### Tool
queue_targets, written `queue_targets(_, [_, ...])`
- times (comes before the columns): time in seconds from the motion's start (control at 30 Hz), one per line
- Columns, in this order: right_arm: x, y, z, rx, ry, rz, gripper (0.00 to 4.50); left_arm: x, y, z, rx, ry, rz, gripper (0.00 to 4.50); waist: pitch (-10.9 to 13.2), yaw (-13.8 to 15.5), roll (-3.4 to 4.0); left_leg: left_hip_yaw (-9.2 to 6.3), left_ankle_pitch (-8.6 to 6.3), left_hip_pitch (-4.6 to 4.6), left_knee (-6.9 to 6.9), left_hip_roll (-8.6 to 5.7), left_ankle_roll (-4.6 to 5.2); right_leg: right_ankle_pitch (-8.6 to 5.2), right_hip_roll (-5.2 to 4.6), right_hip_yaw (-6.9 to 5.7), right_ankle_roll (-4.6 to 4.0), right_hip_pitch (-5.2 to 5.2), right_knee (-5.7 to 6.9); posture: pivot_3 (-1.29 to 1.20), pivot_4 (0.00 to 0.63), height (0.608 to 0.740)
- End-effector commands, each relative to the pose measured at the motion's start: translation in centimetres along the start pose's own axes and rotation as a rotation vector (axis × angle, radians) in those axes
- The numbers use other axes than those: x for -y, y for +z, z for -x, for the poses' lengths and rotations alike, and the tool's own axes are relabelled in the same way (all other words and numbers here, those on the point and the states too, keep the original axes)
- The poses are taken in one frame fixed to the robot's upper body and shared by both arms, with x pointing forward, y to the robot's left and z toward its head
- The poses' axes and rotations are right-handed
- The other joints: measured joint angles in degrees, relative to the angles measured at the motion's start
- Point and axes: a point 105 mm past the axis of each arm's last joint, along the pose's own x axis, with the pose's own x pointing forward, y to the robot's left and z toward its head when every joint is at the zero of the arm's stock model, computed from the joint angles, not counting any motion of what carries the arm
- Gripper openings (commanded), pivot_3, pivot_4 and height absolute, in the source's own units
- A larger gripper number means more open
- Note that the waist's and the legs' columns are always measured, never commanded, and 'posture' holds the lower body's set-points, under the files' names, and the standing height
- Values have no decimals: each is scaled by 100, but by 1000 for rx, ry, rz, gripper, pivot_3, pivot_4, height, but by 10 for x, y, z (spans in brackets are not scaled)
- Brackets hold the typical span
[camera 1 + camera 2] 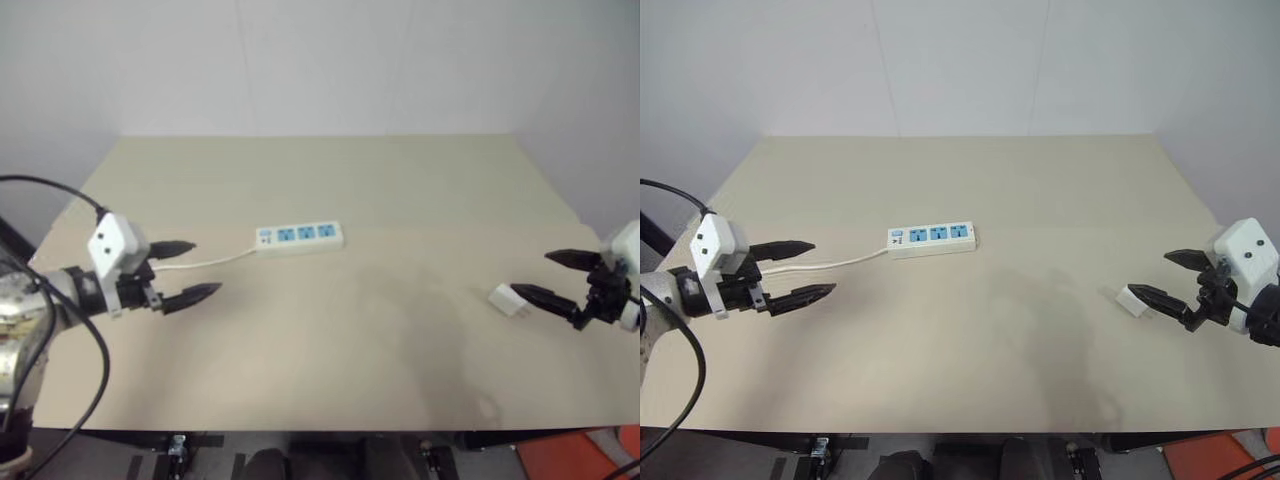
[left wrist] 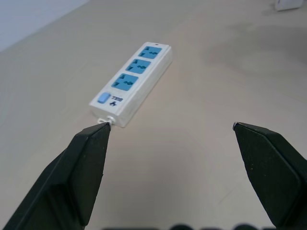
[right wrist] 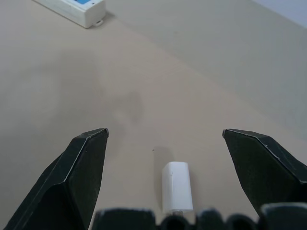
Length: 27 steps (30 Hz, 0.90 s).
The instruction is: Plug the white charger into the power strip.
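- A wide beige table (image 1: 970, 340) is seen from above against a pale wall; it carries everything described here.
- The left gripper (image 1: 798, 270) is held above the table near its left edge. Its two black fingers are spread wide, and nothing is held between them.
- The right gripper (image 1: 1168, 277) is held near the right edge, also with fingers spread wide and empty.
- The power strip (image 1: 932, 240) is laid flat near the middle of the table, slightly toward the far edge. Three blue socket panels are set in a row on its top face, and a thin white cord (image 1: 840, 263) is run from its left end toward the left edge.
- The white charger (image 1: 1134, 301) is laid on its side near the right edge, well apart from the strip and just beside the lower right fingertip.
- The charger is judged to be light, rigid and smooth-sided, so it may slip or spin in a loose pinch. It is best taken across its two flat sides, with the prong end left free.
- The strip looks light enough to slide when pushed, so it may need to be steadied.
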Motion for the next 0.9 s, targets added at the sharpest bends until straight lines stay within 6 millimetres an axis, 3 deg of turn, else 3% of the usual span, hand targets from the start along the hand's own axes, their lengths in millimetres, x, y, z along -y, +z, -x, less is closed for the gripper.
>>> queue_targets(0.03, [-6, 18, 6, 47, -7, 38, 4500, -5, 12, -2, 23, -6, -35, 4465, 0, 3, 0, -1, 0, 3, -1, 0, 0, 0, 0, 0, 0, 3, 0, 0, 150, 740])
queue_targets(0.2, [-12, 22, 7, 62, -17, 36, 4500, -11, 7, -13, 32, 8, -14, 4465, 0, 11, -1, 0, 0, 15, -4, -1, -1, -1, -1, -1, 0, 17, -2, 0, 150, 740])
queue_targets(0.37, [-19, 37, 0, 106, -8, 60, 4500, -41, -2, -26, -4, 159, -39, 4465, 5, 8, -9, -2, 1, 15, -4, -1, -2, -1, 1, -1, -1, 13, 3, 0, 150, 740])
queue_targets(0.53, [-26, 49, -6, 142, 10, 65, 4500, -54, -18, -43, -61, 160, -21, 4465, 6, 4, -10, -1, 1, 13, -6, -3, -3, 0, -1, 0, -1, 12, 0, 0, 150, 740])
queue_targets(0.67, [-27, 62, -11, 157, 13, 69, 4500, -70, -32, -63, -165, 149, -60, 4465, 12, 9, -21, -2, 3, 13, -6, -4, -6, 0, 0, -1, -2, 12, 1, 0, 150, 740])
queue_targets(0.9, [-50, 77, -22, 179, 134, 119, 4500, -89, -39, -106, -273, 109, -93, 4465, 17, 34, -29, -6, 3, 2, -5, -5, -5, 0, -1, -10, 0, 12, 7, 0, 150, 740])
